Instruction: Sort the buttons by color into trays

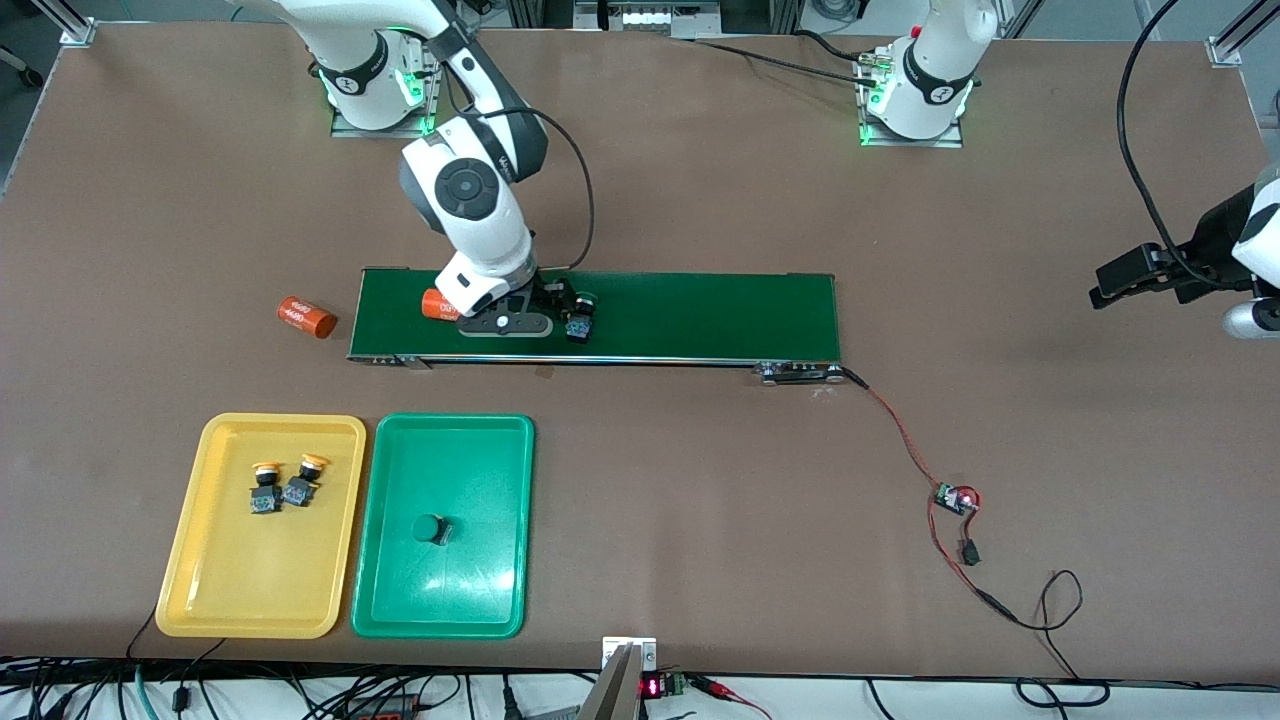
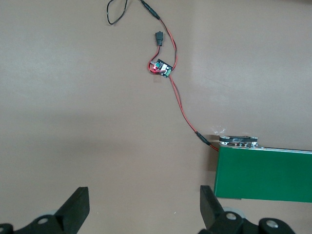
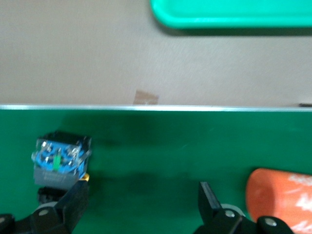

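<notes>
1. Green was the cap of the button (image 1: 581, 318) that lay tipped on its side on the dark-green belt (image 1: 700, 315); its black-and-blue body (image 3: 59, 163) was seen facing the right wrist camera.
2. Another green-capped button (image 1: 432, 529) was seen in the green tray (image 1: 443, 608), and two yellow-orange-capped buttons (image 1: 265, 487) (image 1: 303, 481) were seen close together in the yellow tray (image 1: 250, 605).
3. Both trays were set side by side, nearer to the front camera than the belt.
4. The right gripper (image 1: 540, 318) was held low over the belt with its fingers spread wide; nothing was held, and one finger (image 3: 75, 201) was seen just beside the button on the belt.
5. An orange cylinder (image 1: 437, 304) was seen on the belt beside the other finger, and a second one (image 1: 306, 317) lay on the table just off the belt's end.
6. The left gripper (image 2: 144, 207) was kept waiting over bare table off the belt's other end, fingers wide apart and empty, near a small circuit board (image 1: 951, 498) on red wire.
</notes>
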### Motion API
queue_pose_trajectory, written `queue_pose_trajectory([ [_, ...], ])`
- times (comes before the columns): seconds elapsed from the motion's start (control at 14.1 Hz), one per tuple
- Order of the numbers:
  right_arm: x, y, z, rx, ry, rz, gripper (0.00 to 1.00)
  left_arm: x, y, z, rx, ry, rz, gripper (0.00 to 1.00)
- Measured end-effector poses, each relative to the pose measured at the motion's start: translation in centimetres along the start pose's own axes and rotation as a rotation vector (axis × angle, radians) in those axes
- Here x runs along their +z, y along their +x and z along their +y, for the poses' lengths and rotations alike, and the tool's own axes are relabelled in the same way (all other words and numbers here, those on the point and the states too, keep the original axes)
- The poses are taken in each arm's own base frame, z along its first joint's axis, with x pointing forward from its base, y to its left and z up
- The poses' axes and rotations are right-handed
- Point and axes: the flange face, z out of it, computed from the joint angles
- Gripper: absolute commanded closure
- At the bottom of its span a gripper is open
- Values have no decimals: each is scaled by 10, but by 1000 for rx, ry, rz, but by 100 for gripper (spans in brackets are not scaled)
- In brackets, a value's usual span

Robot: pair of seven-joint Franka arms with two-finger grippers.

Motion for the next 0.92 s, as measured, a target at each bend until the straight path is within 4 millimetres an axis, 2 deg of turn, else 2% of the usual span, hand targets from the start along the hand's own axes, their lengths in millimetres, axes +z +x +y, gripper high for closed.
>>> queue_pose_trajectory([
  [0.14,5,-4,-4,-10,-5,-8,0,0,0,0,0,0,0,0],
  [0.57,0,0,-1,-2,-3,-2,0,0,0,0,0,0,0,0],
  [0.71,-7,3,1,5,-2,2,0,0,0,0,0,0,0,0],
  [0.92,-28,16,12,31,-2,8,0,0,0,0,1,0,0,0],
])
